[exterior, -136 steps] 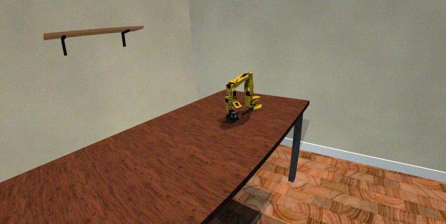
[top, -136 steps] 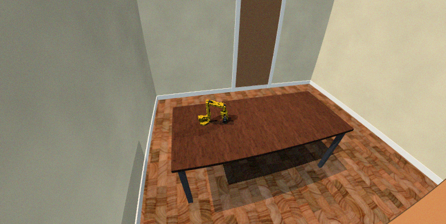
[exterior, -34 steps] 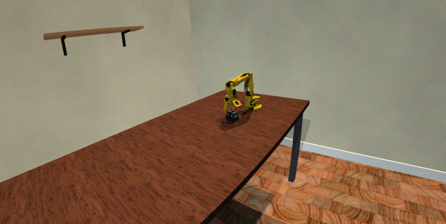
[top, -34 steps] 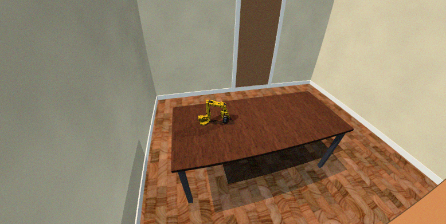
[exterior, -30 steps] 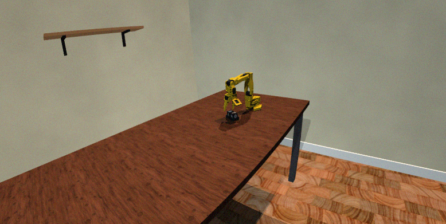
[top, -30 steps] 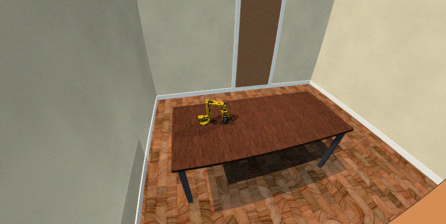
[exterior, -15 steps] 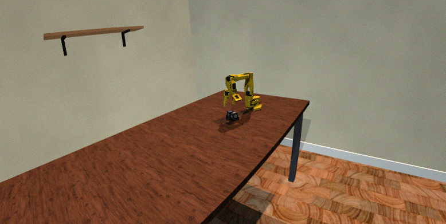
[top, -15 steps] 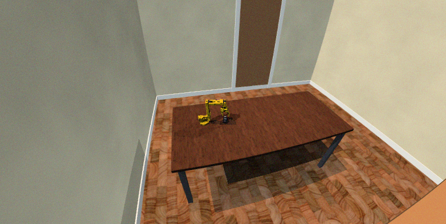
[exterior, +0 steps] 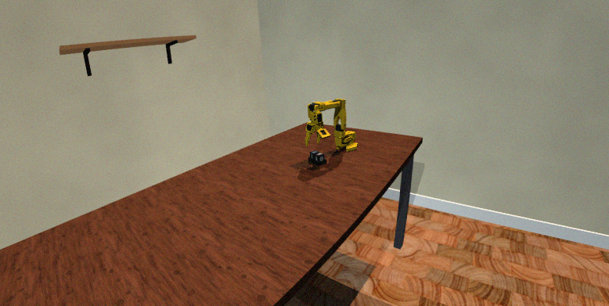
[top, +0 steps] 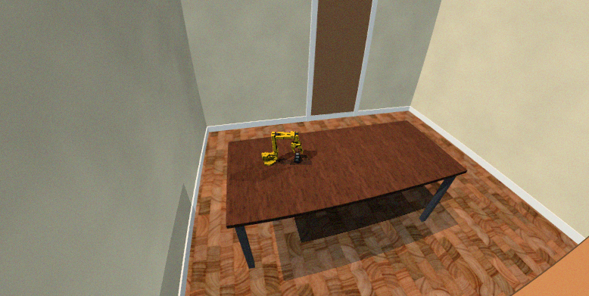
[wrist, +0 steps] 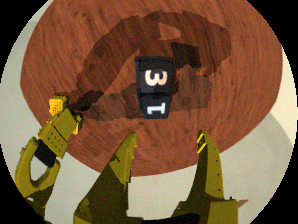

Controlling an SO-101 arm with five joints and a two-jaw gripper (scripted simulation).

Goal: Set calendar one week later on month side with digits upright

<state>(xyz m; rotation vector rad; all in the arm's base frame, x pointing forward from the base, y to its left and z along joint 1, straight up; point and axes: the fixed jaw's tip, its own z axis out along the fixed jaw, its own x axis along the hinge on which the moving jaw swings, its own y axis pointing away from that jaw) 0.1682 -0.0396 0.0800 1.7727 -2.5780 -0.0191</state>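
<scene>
Hovering above the table [exterior: 238, 218], well clear of the calendar [wrist: 153, 90]: a yellow gripper [wrist: 166, 145], partly spread, holding nothing.

Directly below, near the arm's base [exterior: 346, 142], standing on the wood: a small dark tray [exterior: 317, 158] with two dark cubes side by side, filling it. Facing upward on the cubes: a white 3 [wrist: 152, 78] and a 1 [wrist: 156, 108], both lying sideways from the wrist camera. Month side not readable from any view.

Possible trouble: clipping a cube edge on a new descent, tipping the tray or knocking a cube out. Also wrongly judging the date, since only the top faces show.
</scene>
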